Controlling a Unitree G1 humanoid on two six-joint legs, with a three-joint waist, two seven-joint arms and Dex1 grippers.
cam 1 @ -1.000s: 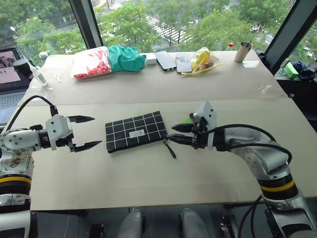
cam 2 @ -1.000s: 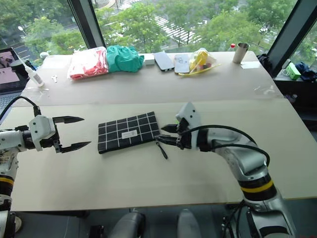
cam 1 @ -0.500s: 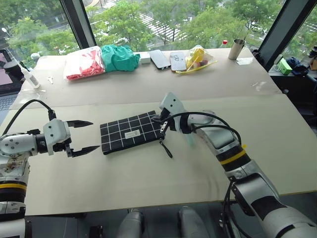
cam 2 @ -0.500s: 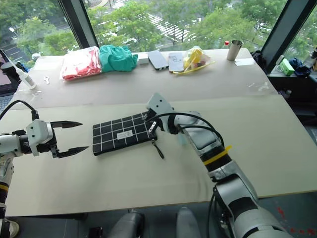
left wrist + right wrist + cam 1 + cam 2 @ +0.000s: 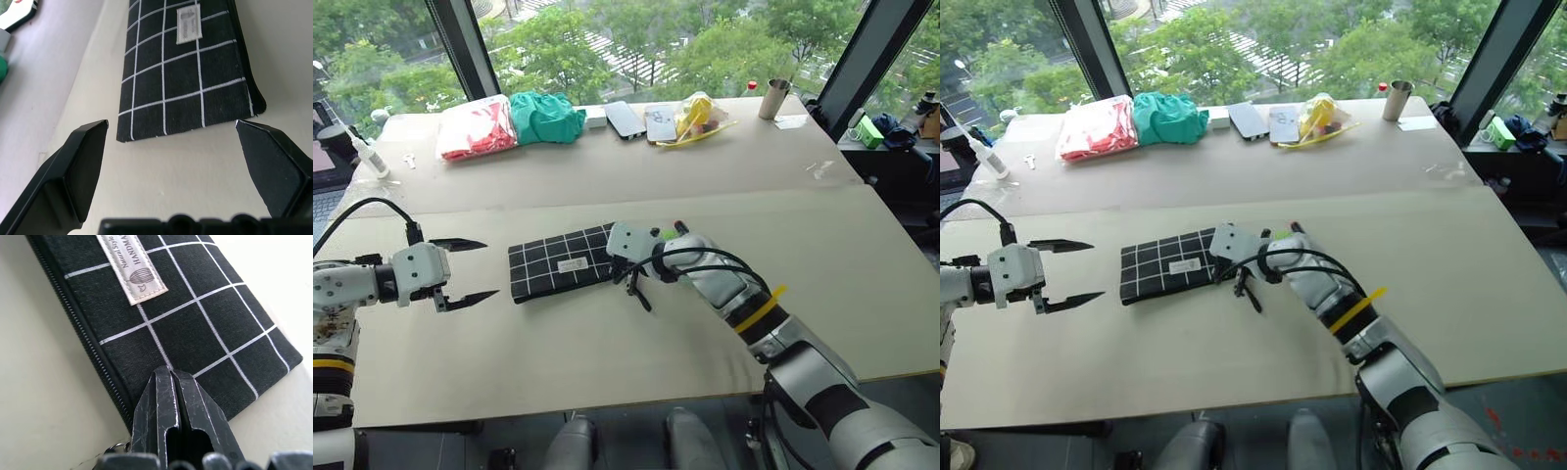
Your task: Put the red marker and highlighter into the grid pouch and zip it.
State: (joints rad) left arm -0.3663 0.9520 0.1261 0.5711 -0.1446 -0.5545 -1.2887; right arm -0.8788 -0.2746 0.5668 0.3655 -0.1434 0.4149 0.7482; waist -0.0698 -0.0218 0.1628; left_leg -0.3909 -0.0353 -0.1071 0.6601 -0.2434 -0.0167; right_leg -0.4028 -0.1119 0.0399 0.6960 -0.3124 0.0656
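Flat on the pale tabletop (image 5: 607,333), the black fabric grid pouch with white lines (image 5: 553,264) lies zipped along its near edge, contents hidden; its long axis runs left to right, strap end toward the right arm. Right gripper (image 5: 174,382), fingers pressed together, rests on that end. Left gripper (image 5: 465,270) hangs spread wide, just beside the other end.
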